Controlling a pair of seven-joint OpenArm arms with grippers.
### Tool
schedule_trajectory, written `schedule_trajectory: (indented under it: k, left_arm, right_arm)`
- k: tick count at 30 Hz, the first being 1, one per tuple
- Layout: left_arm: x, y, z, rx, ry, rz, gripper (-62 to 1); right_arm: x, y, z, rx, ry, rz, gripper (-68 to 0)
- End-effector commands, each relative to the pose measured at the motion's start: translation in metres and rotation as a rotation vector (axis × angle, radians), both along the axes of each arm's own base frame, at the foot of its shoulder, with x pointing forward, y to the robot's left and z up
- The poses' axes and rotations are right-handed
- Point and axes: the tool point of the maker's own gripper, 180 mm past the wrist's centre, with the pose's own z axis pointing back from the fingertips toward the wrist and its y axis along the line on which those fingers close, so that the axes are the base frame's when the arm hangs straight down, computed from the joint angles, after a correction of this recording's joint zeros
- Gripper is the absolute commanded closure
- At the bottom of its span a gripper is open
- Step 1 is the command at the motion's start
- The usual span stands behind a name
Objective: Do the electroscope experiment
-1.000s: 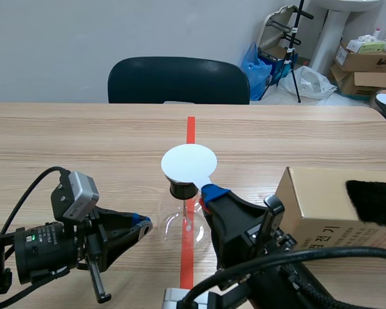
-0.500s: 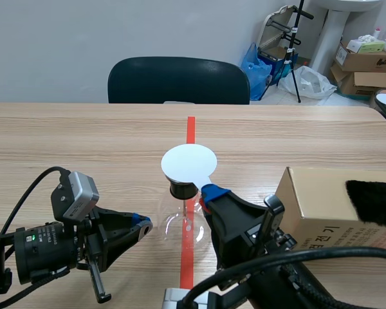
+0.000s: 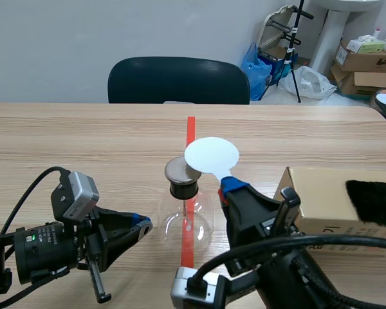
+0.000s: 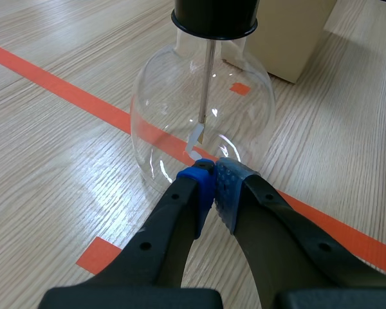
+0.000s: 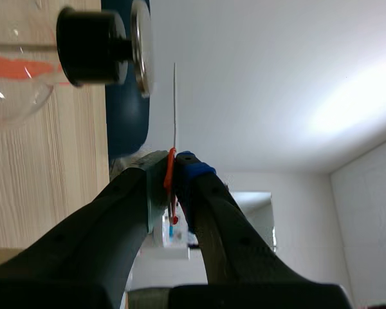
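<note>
The electroscope is a clear glass flask [image 3: 186,222] with a black stopper [image 3: 183,189] and a round metal plate [image 3: 178,170] on top, standing on the red tape line. My right gripper [image 3: 228,187] is shut on the handle of a white disc [image 3: 211,155], held just right of the plate and slightly above it. In the right wrist view the disc [image 5: 174,103] shows edge-on beside the metal plate [image 5: 141,48]. My left gripper [image 4: 213,175] is shut on nothing, its tips close to the flask [image 4: 180,109] near its base. Inside hang a rod [image 4: 206,84] and foil leaves [image 4: 194,138].
A cardboard box [image 3: 328,199] with a black fuzzy cloth [image 3: 373,201] on it lies at the right, close to my right arm. A dark chair [image 3: 178,80] stands behind the table's far edge.
My right gripper has carried the white disc to the right, off the top of the electroscope, so the metal plate now shows. The left arm has not moved.
</note>
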Motion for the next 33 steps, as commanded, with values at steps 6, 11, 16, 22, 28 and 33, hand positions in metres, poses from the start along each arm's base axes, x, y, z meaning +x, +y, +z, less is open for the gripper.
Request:
schedule_trajectory:
  k: [6,11,16,22,28,33]
  left_arm:
    - [0.000,-0.005,0.010,-0.037,-0.018,-0.001,-1.7]
    - [0.000,-0.005,0.010,-0.037,-0.018,-0.001,-1.7]
    - [0.000,-0.005,0.010,-0.037,-0.018,-0.001,-1.7]
    - [0.001,-0.005,0.010,-0.037,-0.018,-0.001,-1.7]
    - [0.001,-0.005,0.010,-0.037,-0.018,-0.001,-1.7]
    - [0.001,-0.005,0.010,-0.037,-0.018,-0.001,-1.7]
  right_arm:
    - [0.015,-0.026,0.011,0.015,-0.039,-0.141,-0.9]
    - [0.020,-0.042,0.012,0.023,-0.040,-0.234,-0.9]
    - [0.023,-0.055,0.012,0.029,-0.040,-0.309,-0.9]
    - [0.024,-0.065,0.012,0.034,-0.040,-0.367,-0.9]
    - [0.024,-0.067,0.012,0.035,-0.040,-0.377,-0.9]
    - [0.024,-0.066,0.012,0.034,-0.040,-0.368,-0.9]
